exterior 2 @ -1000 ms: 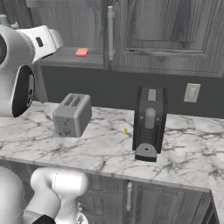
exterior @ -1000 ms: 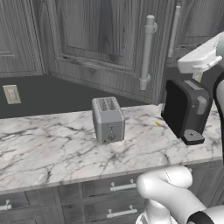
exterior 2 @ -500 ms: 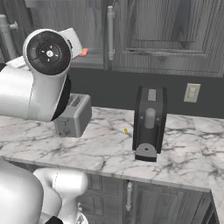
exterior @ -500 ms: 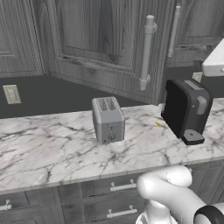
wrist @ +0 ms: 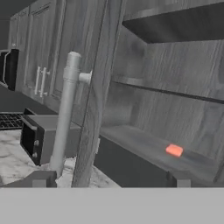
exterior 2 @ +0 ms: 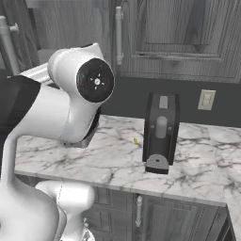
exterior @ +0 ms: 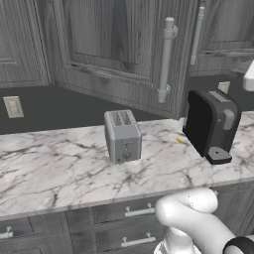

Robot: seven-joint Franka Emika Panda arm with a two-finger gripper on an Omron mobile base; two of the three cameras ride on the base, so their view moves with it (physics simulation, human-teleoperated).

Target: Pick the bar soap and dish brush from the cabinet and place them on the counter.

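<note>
No legible writing; bar soap on cabinet shelf (orange-red).

Glossy white rounded arm links, black round joint cap with small red and green dots, dark band at joint, small dark squared fingertips

A: Quick count, pls?
B: 1 toaster, 1 black coffee machine, both on 1 marble counter.
A: Soap?
B: 1 bar soap, on the cabinet shelf. Also 2 wall outlets, 1 tiny yellow speck.
A: Cabinet handles?
B: 5 in left base view.
</note>
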